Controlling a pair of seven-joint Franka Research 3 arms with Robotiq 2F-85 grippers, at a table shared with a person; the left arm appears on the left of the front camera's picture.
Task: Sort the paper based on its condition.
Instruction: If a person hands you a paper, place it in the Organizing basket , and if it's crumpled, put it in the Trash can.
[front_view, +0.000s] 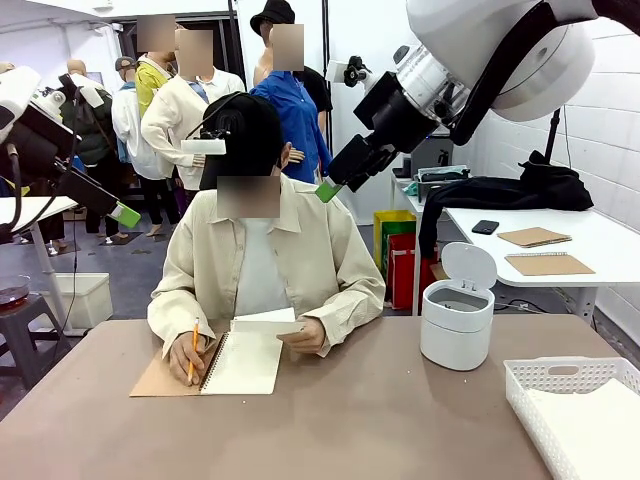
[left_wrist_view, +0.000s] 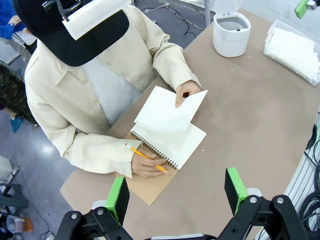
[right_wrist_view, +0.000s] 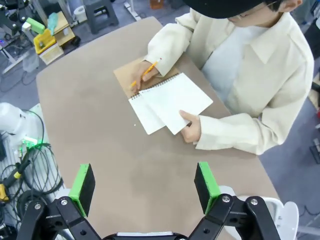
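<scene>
Now my left pincer (left_wrist_view: 176, 196) and right pincer (right_wrist_view: 145, 182) both wide open, empty, high above desk (left_wrist_view: 260, 115). Person's hand (left_wrist_view: 186, 91) holds paper (left_wrist_view: 167, 111) over notebook (left_wrist_view: 176, 146).

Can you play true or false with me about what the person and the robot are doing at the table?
1. The person holds a yellow pencil. True.
2. The lid of the white bin is shut. False: it stands open.
3. The person holds a sheet of paper over the open notebook. True.
4. The robot's right hand grips the paper. False: it is open and empty, up above the table.
</scene>
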